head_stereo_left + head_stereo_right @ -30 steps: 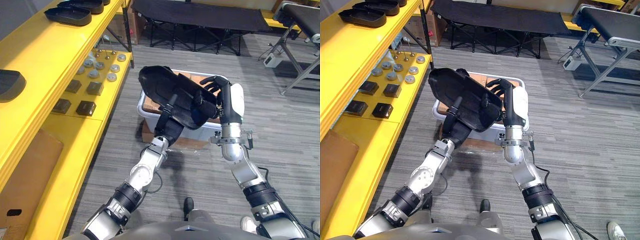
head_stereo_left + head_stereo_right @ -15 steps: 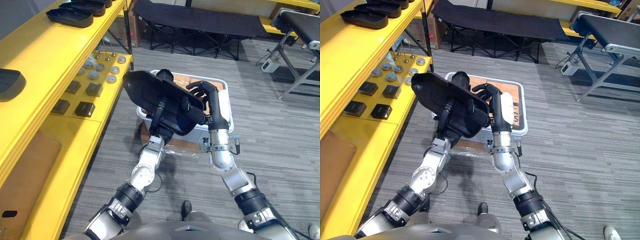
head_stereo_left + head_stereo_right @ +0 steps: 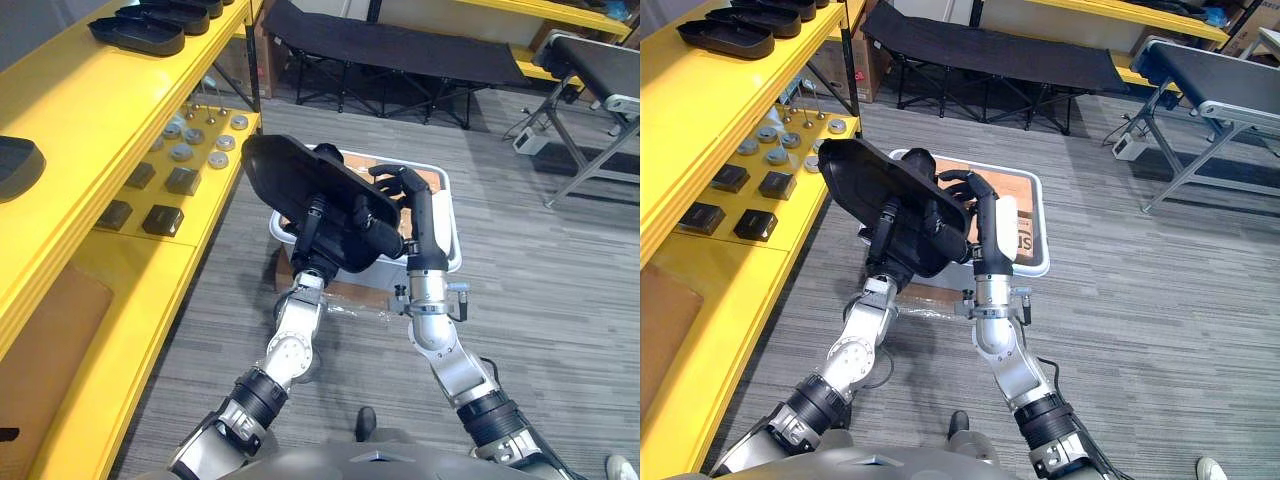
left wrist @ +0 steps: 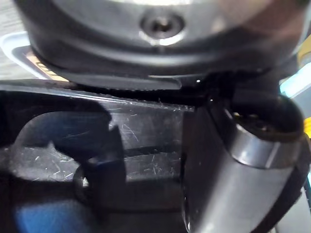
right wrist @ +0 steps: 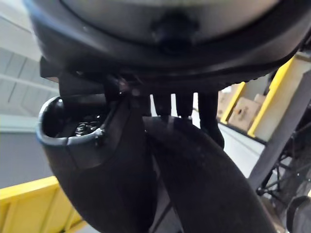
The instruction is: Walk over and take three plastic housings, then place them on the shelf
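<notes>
Swinging the black plastic housing (image 3: 290, 180) left off the white bin (image 3: 452, 240) toward the yellow shelf (image 3: 90, 110), still pinched between left robot hand (image 3: 318, 258) and right robot hand (image 3: 410, 195).

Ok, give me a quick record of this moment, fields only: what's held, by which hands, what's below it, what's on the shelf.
held: black plastic housing, tilted, off the floor
left hand: curled on the housing's near side
right hand: at its right edge, thumb inside and fingers behind
below: white bin on the floor
yellow shelf: other black housings on the top level, small metal parts lower down
</notes>
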`<state>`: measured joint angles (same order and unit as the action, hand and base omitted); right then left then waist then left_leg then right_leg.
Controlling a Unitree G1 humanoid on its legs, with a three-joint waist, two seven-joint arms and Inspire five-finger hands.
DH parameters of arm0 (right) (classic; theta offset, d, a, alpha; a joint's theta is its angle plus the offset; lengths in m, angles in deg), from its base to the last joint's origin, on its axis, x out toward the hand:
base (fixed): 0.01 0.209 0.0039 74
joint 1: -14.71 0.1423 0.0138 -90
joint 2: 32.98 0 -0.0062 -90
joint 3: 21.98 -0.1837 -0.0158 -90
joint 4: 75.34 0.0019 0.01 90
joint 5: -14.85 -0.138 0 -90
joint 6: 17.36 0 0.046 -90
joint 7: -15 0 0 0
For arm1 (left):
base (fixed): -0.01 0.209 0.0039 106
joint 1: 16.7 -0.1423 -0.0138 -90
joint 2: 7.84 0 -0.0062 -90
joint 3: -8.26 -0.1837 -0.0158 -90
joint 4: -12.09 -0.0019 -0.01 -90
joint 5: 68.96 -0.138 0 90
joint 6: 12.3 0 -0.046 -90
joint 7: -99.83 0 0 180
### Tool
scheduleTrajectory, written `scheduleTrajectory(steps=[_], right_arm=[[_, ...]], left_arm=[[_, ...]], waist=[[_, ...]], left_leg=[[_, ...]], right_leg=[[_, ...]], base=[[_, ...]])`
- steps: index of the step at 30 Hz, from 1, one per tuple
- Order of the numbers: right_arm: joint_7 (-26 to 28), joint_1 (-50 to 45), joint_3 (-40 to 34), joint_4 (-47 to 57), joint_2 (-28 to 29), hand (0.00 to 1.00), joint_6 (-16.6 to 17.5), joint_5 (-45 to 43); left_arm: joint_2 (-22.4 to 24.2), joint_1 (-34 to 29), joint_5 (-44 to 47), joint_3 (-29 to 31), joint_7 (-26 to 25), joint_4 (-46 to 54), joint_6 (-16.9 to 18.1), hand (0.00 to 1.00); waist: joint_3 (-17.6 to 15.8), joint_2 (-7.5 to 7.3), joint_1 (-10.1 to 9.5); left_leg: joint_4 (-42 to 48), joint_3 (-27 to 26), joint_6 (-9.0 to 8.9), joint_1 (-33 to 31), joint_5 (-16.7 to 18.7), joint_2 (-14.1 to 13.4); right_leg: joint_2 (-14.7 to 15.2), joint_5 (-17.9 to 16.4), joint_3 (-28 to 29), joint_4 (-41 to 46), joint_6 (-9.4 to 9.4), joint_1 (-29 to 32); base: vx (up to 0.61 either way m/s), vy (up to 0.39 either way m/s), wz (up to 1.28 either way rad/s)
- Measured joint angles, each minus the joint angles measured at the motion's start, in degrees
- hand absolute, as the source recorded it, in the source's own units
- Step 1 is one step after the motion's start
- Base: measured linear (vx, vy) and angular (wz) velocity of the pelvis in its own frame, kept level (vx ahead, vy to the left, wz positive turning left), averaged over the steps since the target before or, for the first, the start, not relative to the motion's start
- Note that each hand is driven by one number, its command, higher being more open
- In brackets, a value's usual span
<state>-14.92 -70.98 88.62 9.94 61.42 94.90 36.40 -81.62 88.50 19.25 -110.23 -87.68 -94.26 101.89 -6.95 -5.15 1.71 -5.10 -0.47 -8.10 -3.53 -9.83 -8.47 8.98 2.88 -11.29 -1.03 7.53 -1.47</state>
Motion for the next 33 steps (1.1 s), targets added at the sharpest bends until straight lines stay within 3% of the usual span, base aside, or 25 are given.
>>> scheduleTrajectory(steps=[4,8,13,15,18,20,26,30,33], right_arm=[[4.4,-3.5,2.6,0.0,0.0,1.00,-0.2,-2.4],[7.4,-3.7,1.5,7.4,0.1,1.00,-3.5,-8.1],[10.0,-3.8,-3.9,16.1,0.1,1.00,-6.3,-14.1],[11.0,-3.8,-5.6,17.2,0.0,1.00,-6.9,-16.8],[15.9,-5.2,-7.2,18.6,0.0,1.00,-7.2,-27.9],[19.1,-7.3,-7.7,19.6,0.1,1.00,-9.3,-33.8],[20.6,-16.7,-11.5,19.5,1.9,1.00,-12.7,-36.5],[20.5,-20.5,-16.3,18.1,4.1,1.00,-12.9,-38.8],[20.6,-22.0,-19.4,12.6,5.2,1.00,-12.6,-38.8]], left_arm=[[2.2,0.0,-10.9,5.6,-7.5,1.5,3.1,0.00],[2.2,-0.1,-30.9,9.5,-18.3,7.1,2.8,0.00],[2.1,-0.2,-58.3,15.5,-30.6,12.7,-0.8,0.00],[1.9,-0.8,-67.5,18.4,-34.4,12.8,-3.6,0.00],[1.1,-4.1,-81.9,21.4,-39.2,12.9,-8.7,0.00],[0.4,-6.5,-86.6,23.4,-39.1,12.9,-10.7,0.00],[-1.3,-13.6,-85.8,23.9,-32.0,18.2,-10.2,0.00],[-1.3,-19.1,-82.4,23.2,-24.6,25.0,-6.8,0.00],[-1.3,-23.0,-71.9,21.6,-15.1,30.0,-2.9,0.00]], waist=[[0.1,-0.04,0.05],[0.1,0.00,0.05],[0.8,0.83,0.24],[1.4,1.32,0.44],[2.1,1.94,0.80],[2.2,1.91,0.95],[2.2,1.87,1.28],[2.4,2.22,1.79],[3.0,3.21,1.90]], left_leg=[[0.1,0.1,-0.02,0.1,0.0,0.1],[0.2,0.2,-0.03,0.3,0.0,0.1],[0.0,0.1,-0.07,0.8,0.0,0.1],[0.0,0.1,-0.26,1.1,0.1,0.0],[0.0,0.0,-0.27,1.1,0.1,0.0],[0.0,-0.1,-0.28,1.1,0.1,-0.1],[0.0,-0.8,-0.57,0.8,0.6,-0.1],[0.1,-1.6,-0.56,0.7,0.9,-0.1],[0.0,-2.1,-0.59,0.3,1.2,-0.1]], right_leg=[[0.0,-0.1,-0.1,0.1,-0.15,0.0],[0.0,-0.4,-0.2,0.9,-0.50,0.0],[0.0,-0.4,-0.1,1.1,-0.50,-0.1],[0.0,-0.8,0.0,1.0,-0.89,-0.2],[-0.1,-0.9,0.1,0.9,-0.78,-0.1],[-0.1,-0.9,0.2,0.9,-0.79,-0.1],[0.0,-0.9,0.8,0.8,-0.80,0.5],[0.0,-0.9,1.6,0.7,-0.81,0.8],[0.0,-0.9,2.1,0.5,-0.78,1.4]], base=[[0.00,0.000,0.00],[0.00,0.000,0.00],[0.00,0.000,0.00],[0.00,0.000,0.00],[0.00,0.000,0.00],[0.00,0.000,0.00],[0.00,0.000,-0.05],[0.02,-0.006,-0.10],[0.02,-0.007,-0.08]])
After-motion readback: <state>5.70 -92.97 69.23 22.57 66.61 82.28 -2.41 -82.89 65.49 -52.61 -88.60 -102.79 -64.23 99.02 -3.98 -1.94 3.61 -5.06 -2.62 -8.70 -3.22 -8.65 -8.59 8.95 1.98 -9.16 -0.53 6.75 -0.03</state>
